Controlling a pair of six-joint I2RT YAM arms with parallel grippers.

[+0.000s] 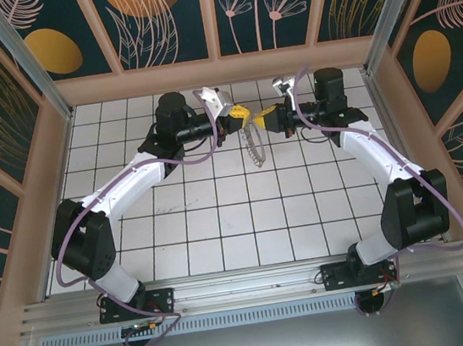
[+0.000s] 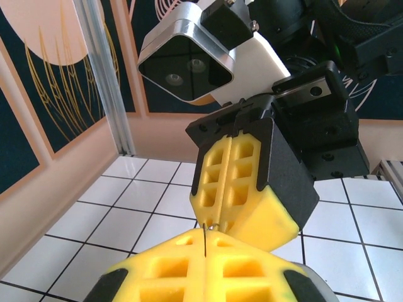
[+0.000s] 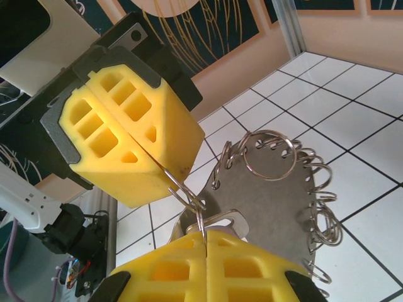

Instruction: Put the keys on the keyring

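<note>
Left tool, right tool, tip to tip, pinching loops on keyring

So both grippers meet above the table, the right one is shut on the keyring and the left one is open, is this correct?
Not quite. The left gripper is shut too: in the right wrist view its yellow fingers are pressed together on a loop at the edge of the keyring. The right gripper is shut on the keyring, as you say.
</note>
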